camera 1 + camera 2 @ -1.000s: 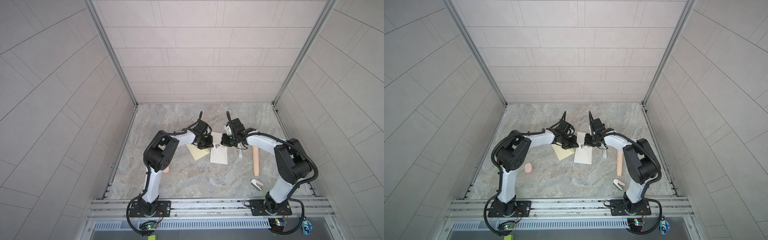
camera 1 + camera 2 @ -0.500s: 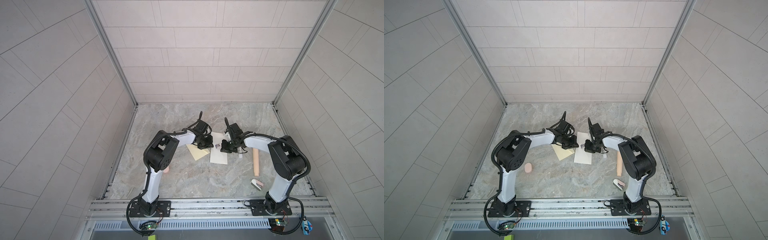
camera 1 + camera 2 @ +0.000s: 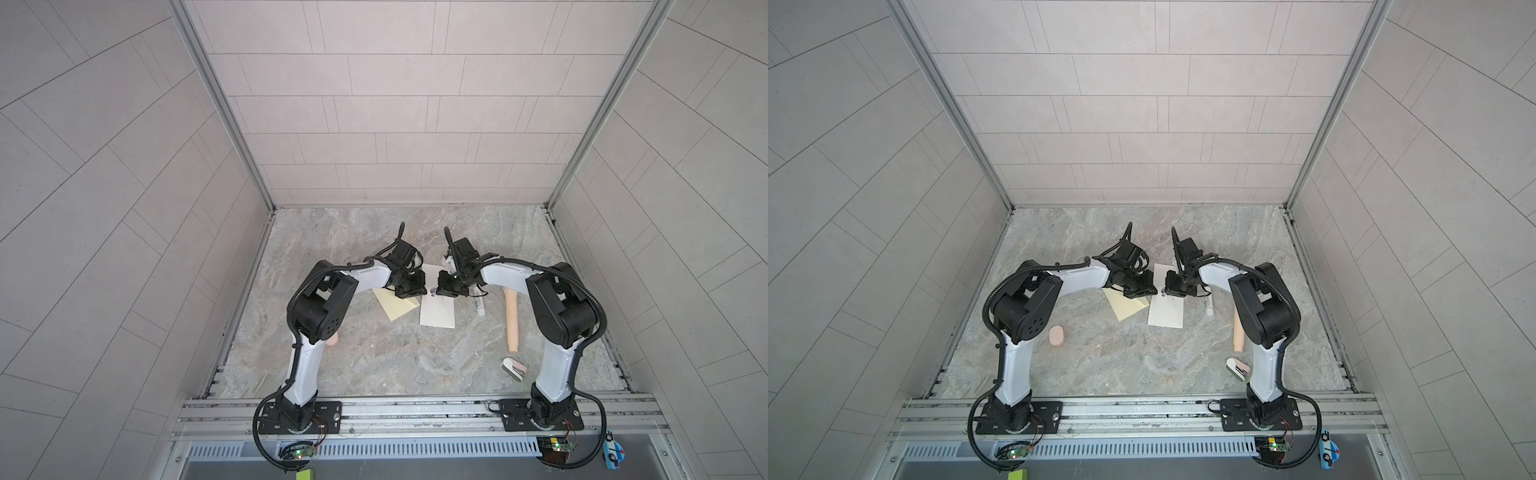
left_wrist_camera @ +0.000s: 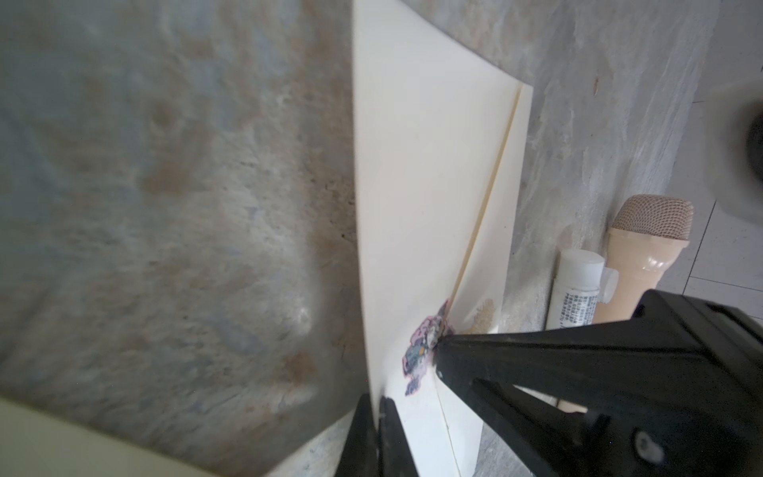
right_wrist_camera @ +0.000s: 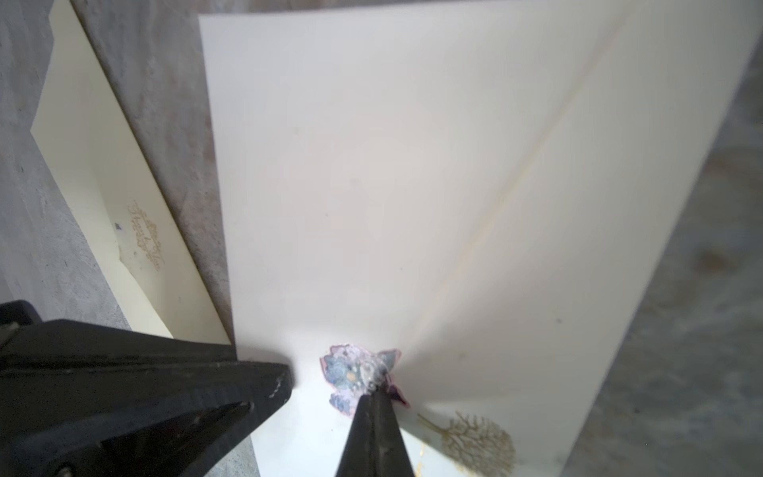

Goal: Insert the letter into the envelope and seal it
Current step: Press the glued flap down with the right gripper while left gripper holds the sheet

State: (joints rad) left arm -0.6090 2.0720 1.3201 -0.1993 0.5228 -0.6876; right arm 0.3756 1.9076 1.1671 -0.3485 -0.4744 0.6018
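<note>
Two robot arms meet over a cream envelope (image 3: 437, 312) at the centre of the tabletop (image 3: 374, 357).
The left end effector (image 4: 377, 417) pinches the envelope's left edge; the right end effector (image 5: 373, 398), pressed together, touches its floral sticker (image 5: 347, 371). A pale yellow card (image 3: 395, 309) lies just left.

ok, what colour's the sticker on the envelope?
Blue-lilac floral sticker, pink-edged; right wrist view shows it best.

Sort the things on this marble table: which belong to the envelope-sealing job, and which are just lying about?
Job in hand: cream paper envelope, edge pinched by the left claw; small lilac flower sticker on it, touched by the closed right claw.
Lying about: pale yellow printed card; white plastic tube; peach plastic microphone; peach oval lump; small white-and-pink object.
</note>
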